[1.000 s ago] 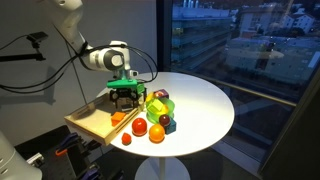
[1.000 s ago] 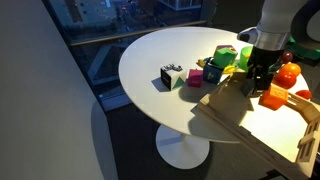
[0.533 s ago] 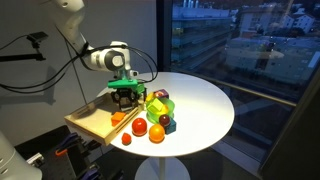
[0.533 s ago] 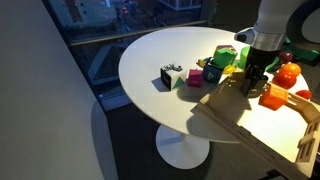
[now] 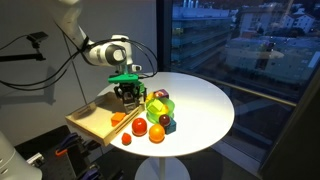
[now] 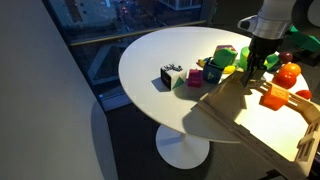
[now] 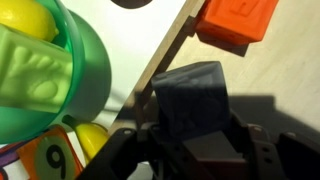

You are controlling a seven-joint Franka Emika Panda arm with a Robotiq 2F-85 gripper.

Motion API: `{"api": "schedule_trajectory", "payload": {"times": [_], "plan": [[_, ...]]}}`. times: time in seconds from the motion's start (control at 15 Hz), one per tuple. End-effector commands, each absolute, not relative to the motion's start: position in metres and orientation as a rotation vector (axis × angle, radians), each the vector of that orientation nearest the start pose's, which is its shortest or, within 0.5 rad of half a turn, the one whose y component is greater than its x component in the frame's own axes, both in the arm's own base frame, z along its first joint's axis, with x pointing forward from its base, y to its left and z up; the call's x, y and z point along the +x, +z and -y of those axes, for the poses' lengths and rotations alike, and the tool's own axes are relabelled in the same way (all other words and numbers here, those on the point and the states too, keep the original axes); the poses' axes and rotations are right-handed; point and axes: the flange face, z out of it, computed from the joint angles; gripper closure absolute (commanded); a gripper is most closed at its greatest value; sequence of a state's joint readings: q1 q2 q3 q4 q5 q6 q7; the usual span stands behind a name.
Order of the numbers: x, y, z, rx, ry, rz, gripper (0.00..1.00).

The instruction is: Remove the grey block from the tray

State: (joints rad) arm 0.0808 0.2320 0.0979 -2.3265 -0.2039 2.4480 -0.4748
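The grey block [image 7: 190,92] is a small dark grey cube, held between the two fingers of my gripper [image 7: 190,128], which is shut on it. In the wrist view it hangs just above the light-wood tray [image 7: 285,105], close to the tray's raised edge. In both exterior views the gripper [image 5: 127,97] [image 6: 256,70] hangs over the tray's [image 5: 93,122] [image 6: 235,120] corner nearest the toy pile. The block itself is too small and shadowed to pick out in those views.
An orange block [image 7: 236,20] lies in the tray beyond the grey one. A green and yellow toy [image 7: 45,70] sits just outside the tray edge. Orange balls [image 5: 157,133] and coloured blocks [image 6: 212,72] crowd the round white table [image 5: 205,105]. A black-and-white cube [image 6: 172,76] stands apart.
The gripper has gone from open to shut on the grey block, then risen a little above the tray floor. The other toys have not moved.
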Motion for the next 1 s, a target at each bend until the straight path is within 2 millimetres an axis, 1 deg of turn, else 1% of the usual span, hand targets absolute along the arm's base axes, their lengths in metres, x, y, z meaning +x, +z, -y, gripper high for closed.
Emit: {"api": "schedule_trajectory", "payload": {"times": [0.0,0.2,0.53,0.73,0.93], "plan": [[0.5,0.261,-0.085,-2.983,0.185,1.167,0.68],[0.5,0.28,-0.078,-2.993,0.198,1.081,0.68],[0.503,0.307,-0.054,-3.04,0.189,0.918,0.68],[0.505,0.316,-0.036,-3.069,0.198,0.828,0.68],[0.502,0.32,-0.017,-3.089,0.224,0.745,0.68]]}}
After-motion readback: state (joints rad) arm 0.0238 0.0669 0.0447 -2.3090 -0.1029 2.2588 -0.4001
